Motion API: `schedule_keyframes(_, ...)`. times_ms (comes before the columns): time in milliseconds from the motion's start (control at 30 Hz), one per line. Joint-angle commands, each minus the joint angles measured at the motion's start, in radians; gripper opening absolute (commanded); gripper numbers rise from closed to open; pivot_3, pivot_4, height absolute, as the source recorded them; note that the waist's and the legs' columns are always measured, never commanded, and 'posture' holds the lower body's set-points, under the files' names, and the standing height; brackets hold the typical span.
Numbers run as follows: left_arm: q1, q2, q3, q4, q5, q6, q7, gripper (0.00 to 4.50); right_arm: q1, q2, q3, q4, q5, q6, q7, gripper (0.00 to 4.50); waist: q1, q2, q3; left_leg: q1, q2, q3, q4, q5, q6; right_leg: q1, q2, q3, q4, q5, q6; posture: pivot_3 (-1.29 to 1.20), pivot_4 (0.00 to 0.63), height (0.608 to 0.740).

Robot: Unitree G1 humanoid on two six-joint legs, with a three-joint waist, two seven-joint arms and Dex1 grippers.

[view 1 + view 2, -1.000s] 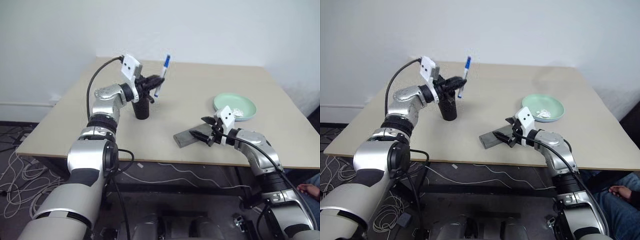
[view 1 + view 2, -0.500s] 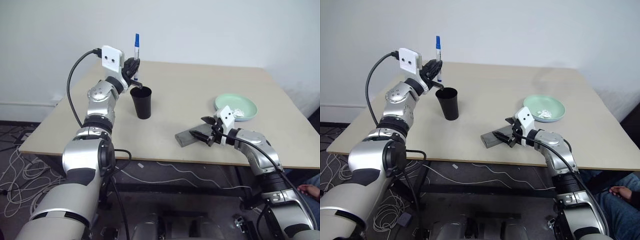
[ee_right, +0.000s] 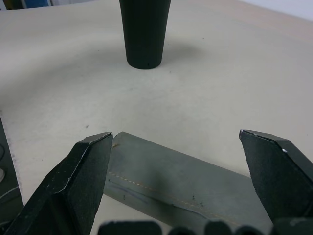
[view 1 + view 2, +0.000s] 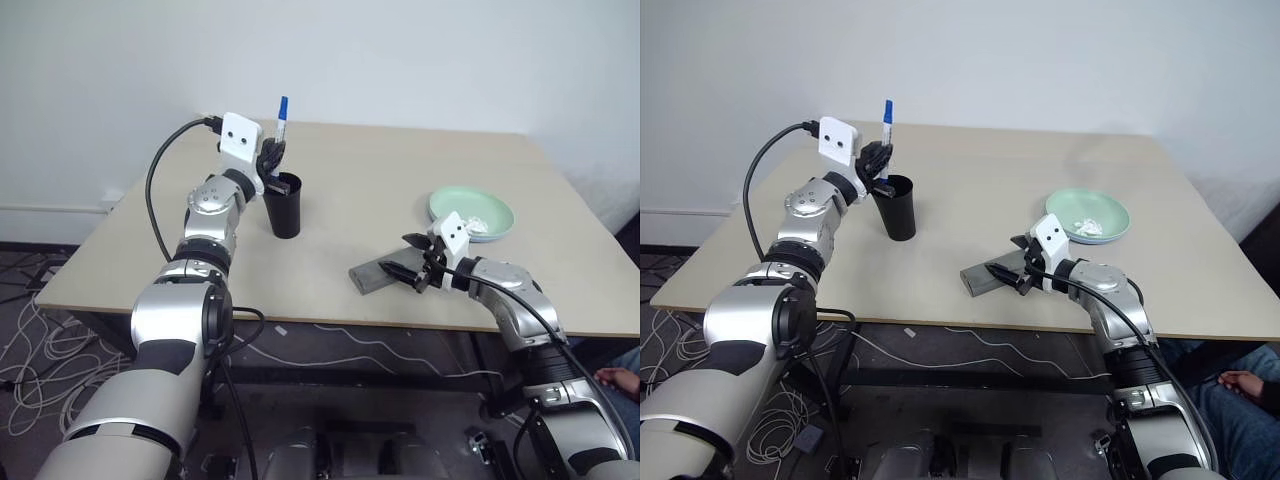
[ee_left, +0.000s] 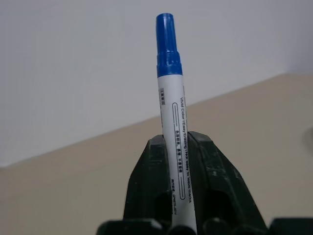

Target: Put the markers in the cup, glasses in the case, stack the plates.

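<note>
Since the earlier frame your left gripper (image 4: 272,158) carried the marker (image 4: 281,112) to the cup (image 4: 284,205) rim on the table (image 4: 350,230), jaws clamping it upright, tip hidden. Your right gripper (image 3: 183,147) hung wide open over the case (image 4: 378,275).

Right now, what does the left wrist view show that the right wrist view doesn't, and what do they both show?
Left wrist view: a white marker with a blue cap, upright between the left gripper's fingers, with the white wall behind.

Right wrist view: the right gripper's fingers spread wide over the grey case, which lies flat, and the lower part of the black cup standing beyond it.

Both: the beige table.
</note>
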Motion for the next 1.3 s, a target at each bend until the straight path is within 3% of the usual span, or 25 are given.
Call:
schedule_keyframes(33,-0.019,-0.002,0.005,-0.015,-0.006,-0.01,0.006,1.67,-0.012,-0.01,-0.021,-0.046,0.006,-0.003,-0.005,4.5,0.0,0.0,0.0,0.0,0.0,0.0,0.0,0.0,0.0,0.0,0.0,0.0,0.0,0.0,0.0,0.0,0.0,0.734)
schedule_keyframes(200,-0.016,-0.005,0.006,-0.017,-0.008,-0.012,-0.013,3.36,-0.01,-0.008,-0.02,-0.048,0.007,-0.003,-0.007,4.5,0.0,0.0,0.0,0.0,0.0,0.0,-0.001,0.0,0.0,0.0,0.0,0.0,-0.002,0.0,0.0,0.0,0.0,0.734)
schedule_keyframes(567,-0.012,0.0,0.004,-0.019,-0.006,-0.006,-0.017,3.36,-0.012,-0.002,-0.017,-0.046,0.007,-0.003,-0.009,4.5,0.0,0.0,0.0,0.0,0.0,0.001,-0.004,0.0,0.0,0.001,0.001,0.0,-0.007,0.001,0.001,0.0,0.0,0.734)
schedule_keyframes(867,-0.108,0.025,-0.041,-0.011,0.024,0.207,-0.139,3.36,-0.017,-0.002,-0.017,-0.036,0.003,-0.006,-0.01,4.5,0.0,0.0,0.0,-0.001,0.0,0.001,-0.004,0.0,0.0,0.002,0.002,-0.001,-0.009,0.002,0.002,0.0,0.0,0.734)
schedule_keyframes(1300,-0.23,0.073,-0.097,-0.004,0.067,0.345,-0.211,3.36,-0.007,0.013,-0.019,-0.033,0.004,-0.017,-0.033,4.5,-0.001,0.0,0.0,-0.001,0.0,0.001,-0.005,0.0,0.0,0.001,0.002,-0.001,-0.01,0.003,0.002,0.0,0.0,0.734)
